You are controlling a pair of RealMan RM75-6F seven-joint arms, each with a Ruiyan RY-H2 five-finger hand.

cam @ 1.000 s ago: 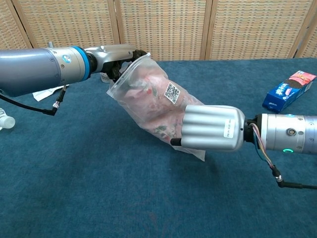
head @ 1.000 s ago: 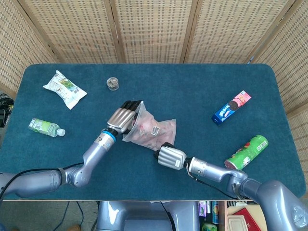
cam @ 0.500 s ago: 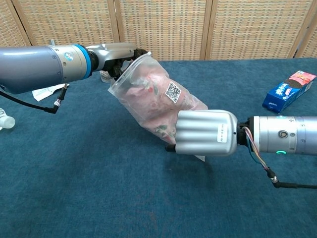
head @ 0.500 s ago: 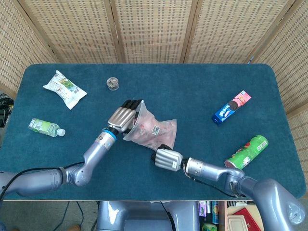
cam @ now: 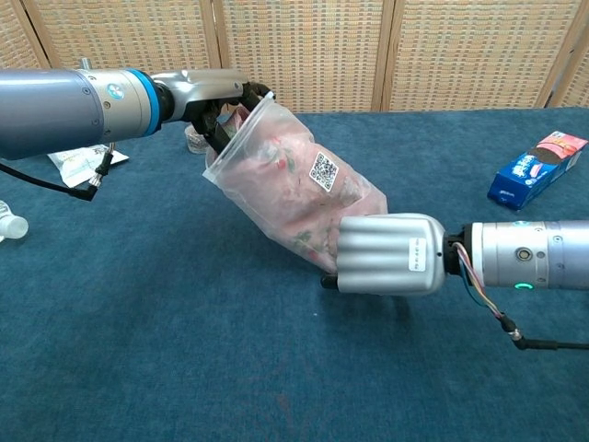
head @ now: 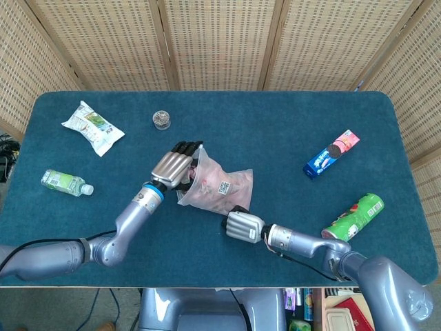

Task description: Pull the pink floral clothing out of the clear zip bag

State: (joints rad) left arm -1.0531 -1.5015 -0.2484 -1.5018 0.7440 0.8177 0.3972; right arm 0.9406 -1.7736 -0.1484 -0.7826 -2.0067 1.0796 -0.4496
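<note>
Clear plastic of the zip bag (cam: 290,189) is gripped at both ends: the open upper edge is pinched by the left hand (cam: 213,94), and the lower end is clasped in the curled fingers of the right hand (cam: 391,255). Between the hands, inside the bag, the pink floral clothing (cam: 276,180) is seen.

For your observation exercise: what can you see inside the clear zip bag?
Inside the clear zip bag sits bunched pink floral clothing. The right hand covers the bag's lower end, so that part is hidden.
</note>
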